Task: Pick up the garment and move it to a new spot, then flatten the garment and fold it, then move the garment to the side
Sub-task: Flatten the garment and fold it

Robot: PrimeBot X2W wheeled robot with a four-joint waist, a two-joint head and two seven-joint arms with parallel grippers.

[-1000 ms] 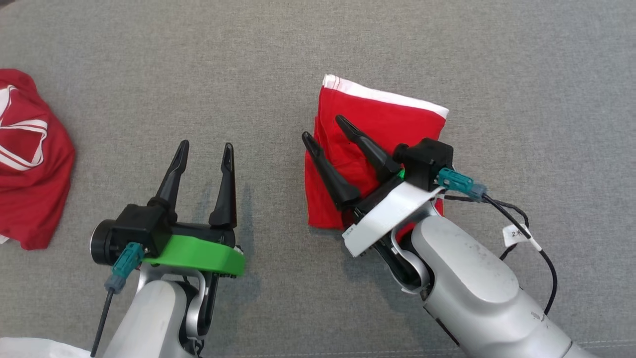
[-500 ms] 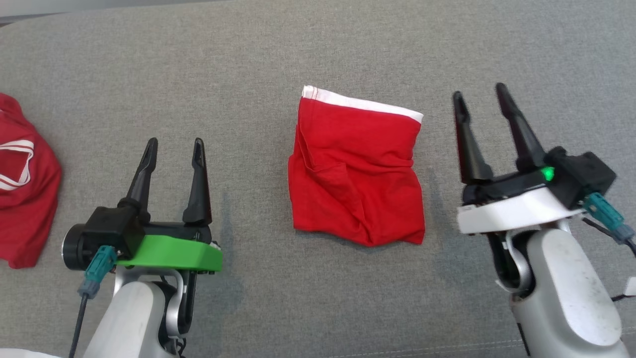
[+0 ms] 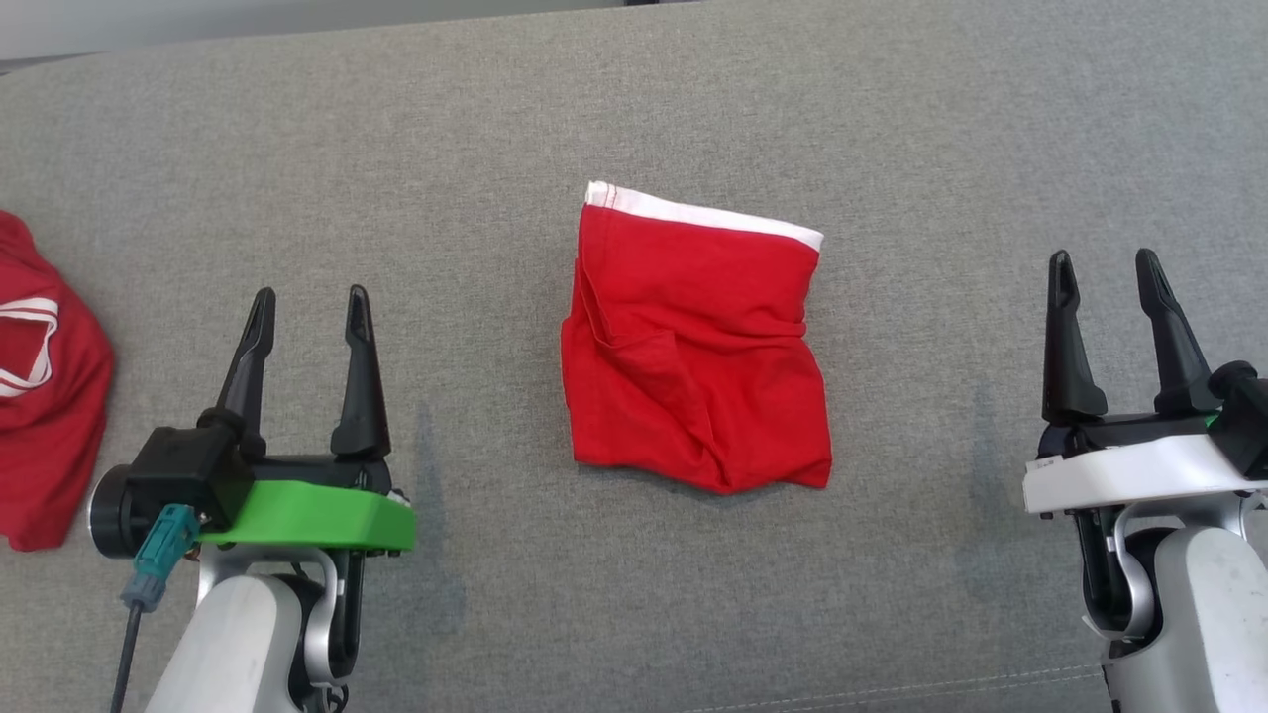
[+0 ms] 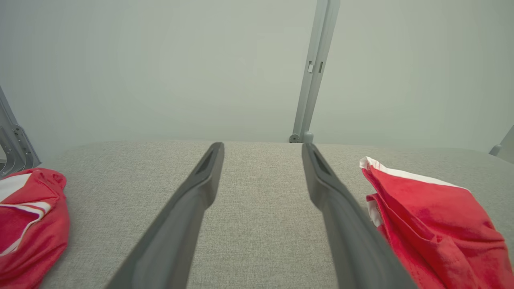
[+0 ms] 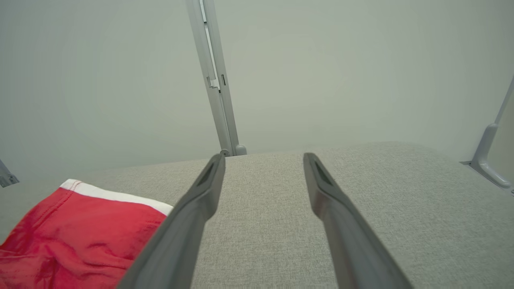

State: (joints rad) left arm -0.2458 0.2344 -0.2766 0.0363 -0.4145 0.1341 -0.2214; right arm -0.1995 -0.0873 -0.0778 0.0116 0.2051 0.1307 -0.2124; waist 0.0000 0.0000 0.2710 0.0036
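Observation:
The garment (image 3: pixel 693 342) is red with a white band along its far edge, folded into a rough square on the grey fabric surface in the middle of the head view. It also lies at the right of the left wrist view (image 4: pixel 433 224) and at the lower left of the right wrist view (image 5: pixel 80 237). My left gripper (image 3: pixel 309 305) stands open at the lower left, well apart from the garment, with nothing between its fingers. My right gripper (image 3: pixel 1105 267) stands open at the lower right, also apart from it and empty.
A second red garment with white stripes (image 3: pixel 45 396) lies crumpled at the left edge, also seen in the left wrist view (image 4: pixel 28 224). Grey metal posts (image 5: pixel 215 80) stand behind the far edge of the cushion (image 3: pixel 396 129).
My right gripper has left the folded garment and swung out to the right, staying open. The head view has shifted, with the left gripper lower and further left in it.

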